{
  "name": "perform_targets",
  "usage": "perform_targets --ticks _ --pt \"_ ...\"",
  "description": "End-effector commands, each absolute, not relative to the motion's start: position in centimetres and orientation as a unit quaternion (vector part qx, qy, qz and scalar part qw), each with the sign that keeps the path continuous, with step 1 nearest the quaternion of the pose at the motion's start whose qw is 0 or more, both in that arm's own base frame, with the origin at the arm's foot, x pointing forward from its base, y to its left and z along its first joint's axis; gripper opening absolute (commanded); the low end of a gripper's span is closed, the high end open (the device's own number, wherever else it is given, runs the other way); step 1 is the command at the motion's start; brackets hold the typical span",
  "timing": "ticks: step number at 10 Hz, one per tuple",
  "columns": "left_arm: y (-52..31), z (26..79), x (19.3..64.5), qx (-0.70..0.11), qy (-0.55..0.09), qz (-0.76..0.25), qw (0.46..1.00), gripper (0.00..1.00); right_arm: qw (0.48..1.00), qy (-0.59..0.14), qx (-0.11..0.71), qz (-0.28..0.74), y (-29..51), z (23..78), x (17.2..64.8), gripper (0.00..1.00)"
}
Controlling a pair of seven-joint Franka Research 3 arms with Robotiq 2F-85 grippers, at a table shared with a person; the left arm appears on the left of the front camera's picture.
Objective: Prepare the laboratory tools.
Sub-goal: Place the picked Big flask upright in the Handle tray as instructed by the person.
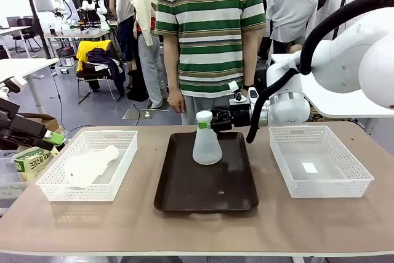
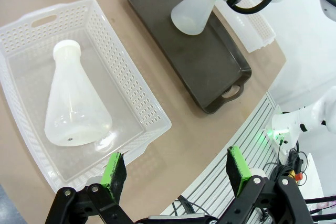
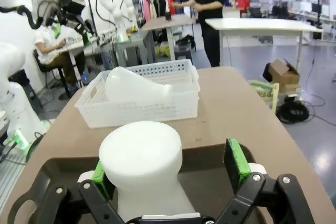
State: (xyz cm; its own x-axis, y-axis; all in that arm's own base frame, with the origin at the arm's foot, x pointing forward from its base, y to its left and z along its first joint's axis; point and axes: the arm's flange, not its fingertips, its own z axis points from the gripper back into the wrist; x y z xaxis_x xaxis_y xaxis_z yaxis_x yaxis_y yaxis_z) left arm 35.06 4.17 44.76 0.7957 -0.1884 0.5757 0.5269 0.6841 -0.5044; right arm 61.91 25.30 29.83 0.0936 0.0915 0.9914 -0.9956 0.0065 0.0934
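- On my right wrist feed, the right gripper (image 3: 167, 163) has its jaws spread on either side of the neck of the upright flask (image 1: 206, 146). One green pad (image 3: 100, 174) sits just beside the white rim and the other stands apart from it, so nothing is clamped.
- The right arm comes in from 3 o'clock on the front feed, its wrist level and its fingers pointing toward 9 o'clock at neck height.
- That flask stands on the far half of the dark brown tray (image 1: 184, 195), at the middle of the table (image 1: 277, 226).
- The left gripper (image 2: 176, 174) is spread wide with nothing between its pads. It hangs over the table edge by the near corner of the left basket (image 1: 74, 192).
- On the front feed the left arm sits low at 9 o'clock, by the picture's edge.
- The second flask (image 1: 89, 164) lies on its side in the left basket, neck toward 2 o'clock. This basket is at 9 o'clock from the tray.
- The right basket (image 1: 320, 189) is at 3 o'clock from the tray.
- A carton (image 1: 31, 161) under the left arm carries print that I cannot read.
- A person in a striped shirt (image 1: 209, 29) stands at 12 o'clock, behind the tray.
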Motion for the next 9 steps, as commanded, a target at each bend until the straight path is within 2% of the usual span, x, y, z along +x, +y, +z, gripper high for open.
perform_targets --ticks 1,9 --pt "4.32 44.63 35.20 -0.349 -0.254 -0.207 0.878 1.00 0.563 -0.430 0.492 0.506 25.47 30.24 62.19 1.00" --pt "4.32 44.63 35.20 -0.349 -0.254 -0.207 0.878 1.00 0.583 -0.351 0.491 0.544 25.58 30.72 62.01 1.00"
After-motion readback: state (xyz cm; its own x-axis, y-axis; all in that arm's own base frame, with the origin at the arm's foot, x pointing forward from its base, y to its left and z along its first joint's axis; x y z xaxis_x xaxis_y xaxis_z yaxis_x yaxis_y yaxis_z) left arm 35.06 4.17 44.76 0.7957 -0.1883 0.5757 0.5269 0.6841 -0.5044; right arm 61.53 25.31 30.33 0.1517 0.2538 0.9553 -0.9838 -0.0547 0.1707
